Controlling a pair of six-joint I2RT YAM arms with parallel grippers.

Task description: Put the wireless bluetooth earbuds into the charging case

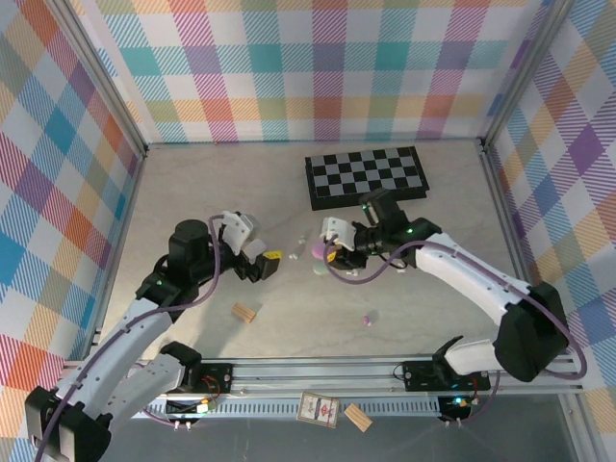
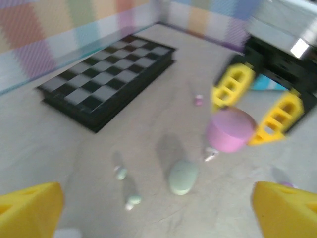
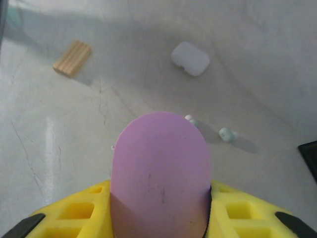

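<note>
My right gripper (image 1: 330, 252) is shut on a purple pebble-shaped charging case (image 3: 159, 168), which it holds well above the table between its yellow fingers (image 3: 74, 213). Below the purple case (image 2: 230, 130) lie a pale green case (image 2: 184, 176) and a white earbud (image 2: 210, 154). Two pale green earbuds (image 2: 121, 172) (image 2: 132, 201) rest left of the green case (image 1: 318, 270). A purple earbud (image 1: 367, 318) lies apart, nearer the front. My left gripper (image 1: 265, 262) stands open with nothing between its fingers (image 2: 29, 210), facing the cases.
A black-and-white chessboard (image 1: 366, 175) lies at the back of the table. A tan wooden block (image 1: 244, 313) sits front left. A white case (image 3: 190, 58) rests left of the green earbuds (image 3: 226, 134). Plaid walls enclose three sides.
</note>
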